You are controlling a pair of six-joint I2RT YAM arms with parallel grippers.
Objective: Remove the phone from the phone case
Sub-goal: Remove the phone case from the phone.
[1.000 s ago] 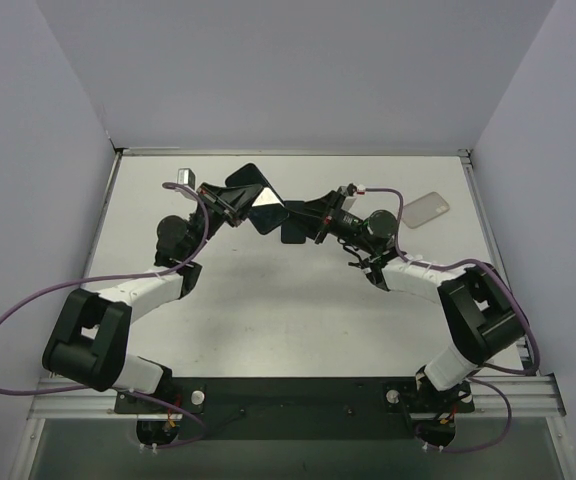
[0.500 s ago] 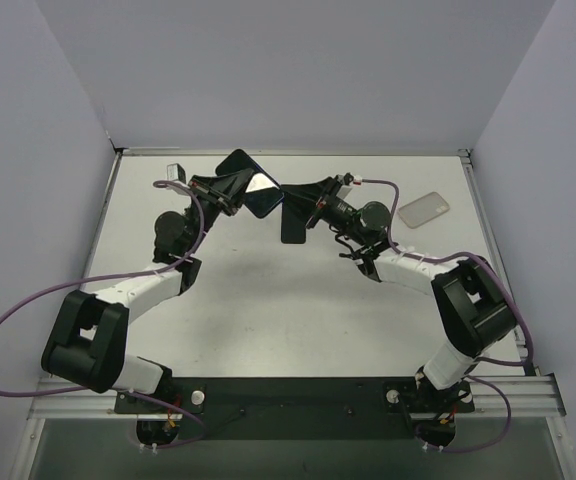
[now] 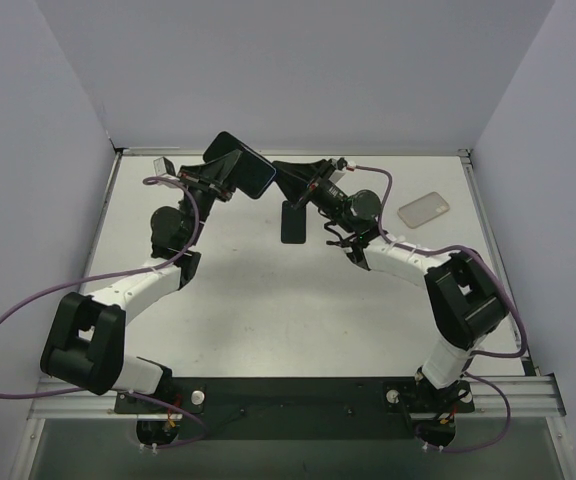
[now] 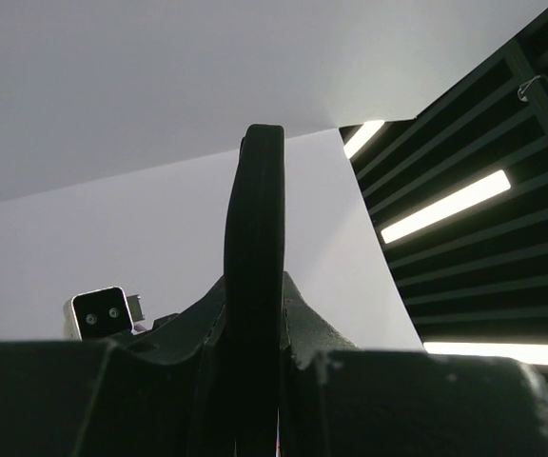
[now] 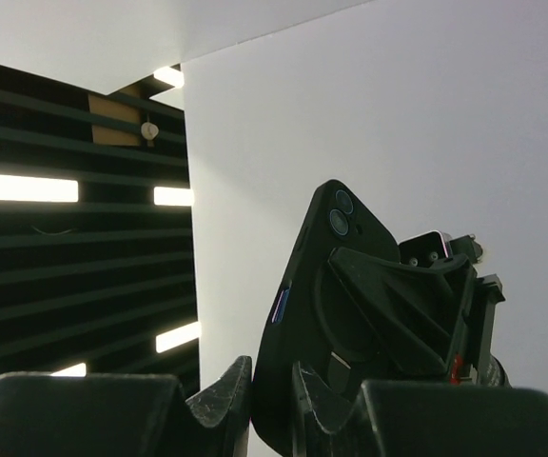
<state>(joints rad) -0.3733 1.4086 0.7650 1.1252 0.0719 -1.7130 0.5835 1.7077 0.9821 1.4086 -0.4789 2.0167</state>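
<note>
While both arms hang raised over the far middle of the table (image 3: 268, 300) in the overhead view, their tips almost meet. The left gripper (image 3: 230, 172) is clamped on the phone (image 3: 246, 166), a dark slab held tilted in the air. The right gripper (image 3: 290, 182) sits just beside the phone's lower right end. Below them on the table is a dark rectangle (image 3: 292, 223); it could be an object or a shadow. A clear piece (image 3: 424, 208) lies well apart at the far right.

From the left wrist, the phone is edge-on and upright, pinched between the left fingers (image 4: 317, 333).

From the right wrist, the black case (image 5: 317, 286) is on the phone, with its back and two lenses (image 5: 339, 211) facing the camera. The left gripper holds it from behind. The right fingers (image 5: 225, 390) flank the case's lower edge, but I cannot tell whether they press it.

The likely risk is a drop. A pull on that thin edge could slip off, or twist the phone out of the left pinch. If the left jaws squeeze case and phone together, the case may not peel free.
</note>
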